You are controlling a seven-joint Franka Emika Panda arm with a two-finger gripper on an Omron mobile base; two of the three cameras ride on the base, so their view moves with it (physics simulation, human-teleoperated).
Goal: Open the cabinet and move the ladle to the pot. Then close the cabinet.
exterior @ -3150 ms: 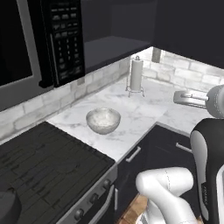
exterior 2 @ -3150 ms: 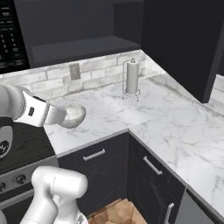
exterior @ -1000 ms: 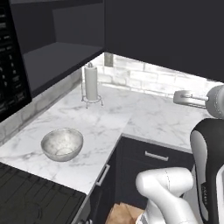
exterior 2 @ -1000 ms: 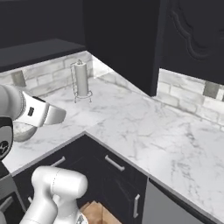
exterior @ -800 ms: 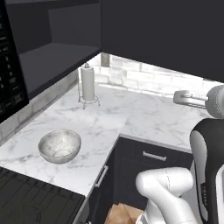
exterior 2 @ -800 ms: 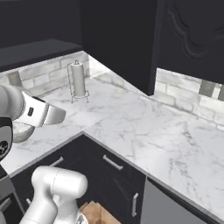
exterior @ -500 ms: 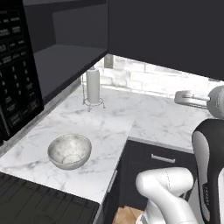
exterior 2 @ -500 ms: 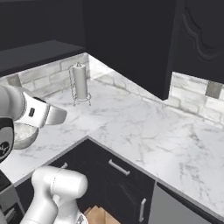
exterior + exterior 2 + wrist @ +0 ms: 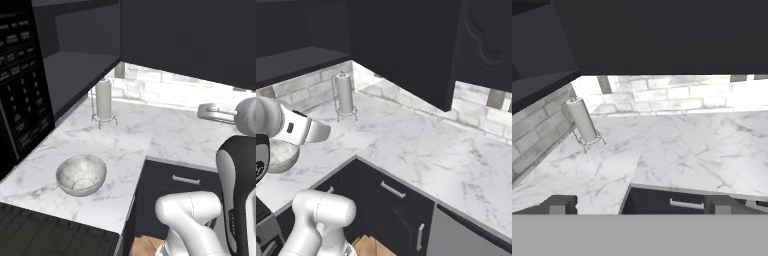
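Observation:
The cabinet hangs at the upper right of the right base view, a dark wall unit with an ornate curved panel on its door, and the door is shut. My gripper is open, its two fingertips set wide apart with nothing between them. It hovers over the marble counter corner and faces the brick back wall under dark wall cabinets. The ladle and the pot are out of view.
A pale speckled bowl sits on the counter near the stove top. A paper towel roll on a wire stand stands at the back corner. The black microwave hangs at the left. Dark drawers run under the counter.
The whole picture has shifted: the base has turned to the right, so the stove and microwave slide off left and the corner comes to the middle. The gripper stays open.

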